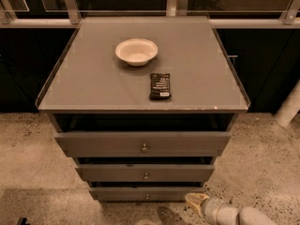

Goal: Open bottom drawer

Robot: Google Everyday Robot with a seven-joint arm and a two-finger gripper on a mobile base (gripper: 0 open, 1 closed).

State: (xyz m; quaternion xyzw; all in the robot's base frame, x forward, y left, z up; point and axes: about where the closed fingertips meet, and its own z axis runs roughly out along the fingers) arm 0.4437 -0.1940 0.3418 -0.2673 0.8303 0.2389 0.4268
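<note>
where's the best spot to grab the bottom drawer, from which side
Grip the small round knob at the centre of the bottom drawer, coming straight in from the front: its face is flat, so nothing else protrudes. The gripper sits low, right of it.

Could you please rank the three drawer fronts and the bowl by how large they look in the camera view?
1. top drawer
2. middle drawer
3. bottom drawer
4. bowl
The lower drawers sit farther from the camera, so their true sizes may match. The claw is low, by the bottom drawer's right end.
</note>
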